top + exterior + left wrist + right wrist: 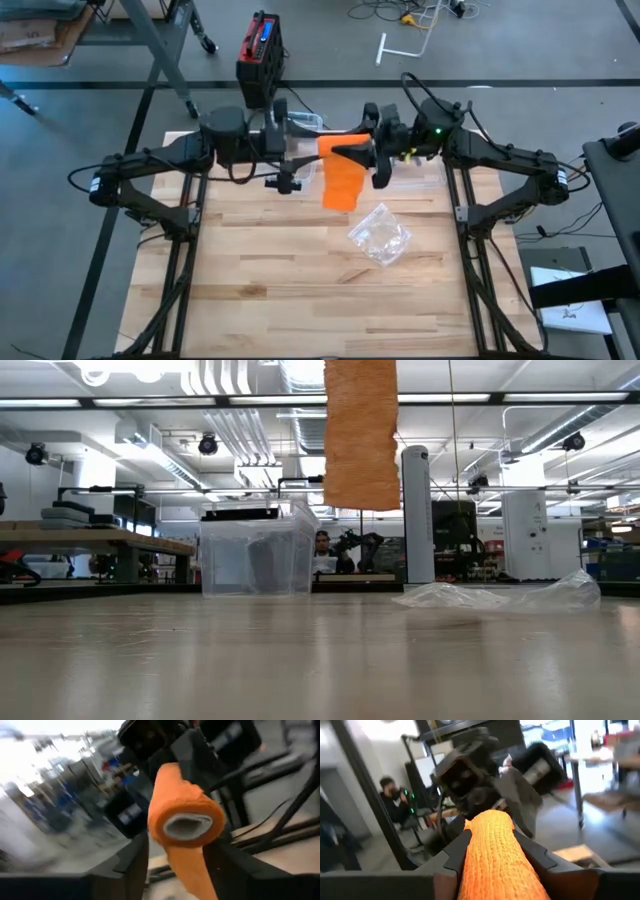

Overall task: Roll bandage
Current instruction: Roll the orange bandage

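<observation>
An orange bandage roll (335, 148) is held level, high above the table's far middle, between my two grippers, which face each other. Its loose tail (360, 435) hangs straight down, its lower edge clear of the tabletop. My right gripper (495, 845) comes in from the right and is shut on the roll. My left gripper (180, 855) comes in from the left. It is open, one finger on either side of the roll's hollow end (187, 826). My right gripper pinches the roll's round sides (475, 845) between its two fingers. The fingers are level, come from the table's right, and lie along the roll. The roll is lifted clear and lies level, with its tail hanging slack below.
A crumpled clear plastic bag (380, 235) lies on the wooden table right of centre. A clear plastic box (255, 555) stands near the far edge. A red and black device (262, 45) sits on the floor beyond the table. A person (395, 795) is in the room behind.
</observation>
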